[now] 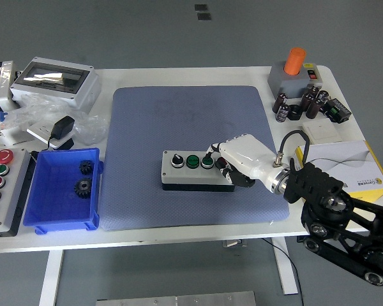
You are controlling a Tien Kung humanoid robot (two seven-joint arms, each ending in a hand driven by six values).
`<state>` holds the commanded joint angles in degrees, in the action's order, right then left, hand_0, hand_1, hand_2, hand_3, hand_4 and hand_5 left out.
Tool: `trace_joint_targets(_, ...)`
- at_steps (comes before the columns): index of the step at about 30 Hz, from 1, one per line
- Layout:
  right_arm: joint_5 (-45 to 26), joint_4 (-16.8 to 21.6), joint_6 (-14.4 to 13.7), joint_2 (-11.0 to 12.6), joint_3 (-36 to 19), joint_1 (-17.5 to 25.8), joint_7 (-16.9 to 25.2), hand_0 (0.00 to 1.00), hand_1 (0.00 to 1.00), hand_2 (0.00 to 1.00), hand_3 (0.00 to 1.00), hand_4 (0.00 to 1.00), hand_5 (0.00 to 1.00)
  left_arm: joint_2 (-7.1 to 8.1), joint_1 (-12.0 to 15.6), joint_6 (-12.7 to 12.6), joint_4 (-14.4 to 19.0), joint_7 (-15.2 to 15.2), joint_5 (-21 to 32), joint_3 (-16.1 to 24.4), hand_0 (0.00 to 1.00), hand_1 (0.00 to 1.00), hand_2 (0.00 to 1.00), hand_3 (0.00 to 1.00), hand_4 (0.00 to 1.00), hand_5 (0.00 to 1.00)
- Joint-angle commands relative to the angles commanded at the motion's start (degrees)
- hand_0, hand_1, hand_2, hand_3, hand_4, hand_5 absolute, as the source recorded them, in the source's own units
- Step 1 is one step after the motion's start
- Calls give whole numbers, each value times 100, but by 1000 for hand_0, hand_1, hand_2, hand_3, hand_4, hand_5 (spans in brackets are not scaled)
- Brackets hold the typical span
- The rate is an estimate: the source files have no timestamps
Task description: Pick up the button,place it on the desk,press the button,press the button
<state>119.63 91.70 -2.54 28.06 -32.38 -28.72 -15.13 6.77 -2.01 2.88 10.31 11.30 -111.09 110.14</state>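
Button box (195, 171) is sitting mid blue mat (147, 121); right hand (239, 162) is covering its right end, index fingertip down on the green button next to the end button, gripping nothing. Box is looking rigid, blocky, fairly heavy; long sides suit grasping.

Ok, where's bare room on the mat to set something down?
Free: the blue mat behind the button box, and its left strip beside the blue bin. Crowded: the box's right end under the right hand, and the table's left side.
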Motion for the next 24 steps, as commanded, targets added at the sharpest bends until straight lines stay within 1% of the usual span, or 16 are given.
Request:
trace_joint_targets(9,-1,-259,39,-78,162,8,-45,70,141,157,687,252,2,2,-6,10,0,-16,13,-19,678,682,596,668,739,322)
trace_joint_targets(12,-52,-216,-51,-51,154,18,27,70,141,155,686,255,2,2,-4,10,0,-16,19,-23,678,683,597,668,742,324)
trace_joint_targets(15,-239,-88,-323,-14,34,31,254,70,141,155,686,255,2,5,-3,6,0,-15,23,-25,678,683,597,668,742,324)
trace_joint_targets(19,-743,64,-846,7,-309,90,748,70,142,155,688,256,2,3,-2,3,0,-11,19,-22,678,683,597,668,743,325)
trace_joint_targets(21,-1055,97,-1134,-16,-507,160,1020,70,142,155,688,256,2,1,0,2,0,-5,12,-19,678,683,597,668,743,325)
trace_joint_targets(24,-1541,35,-1547,-151,-834,363,1418,82,143,160,683,259,2,-2,9,-4,0,3,18,-28,678,683,597,670,744,327)
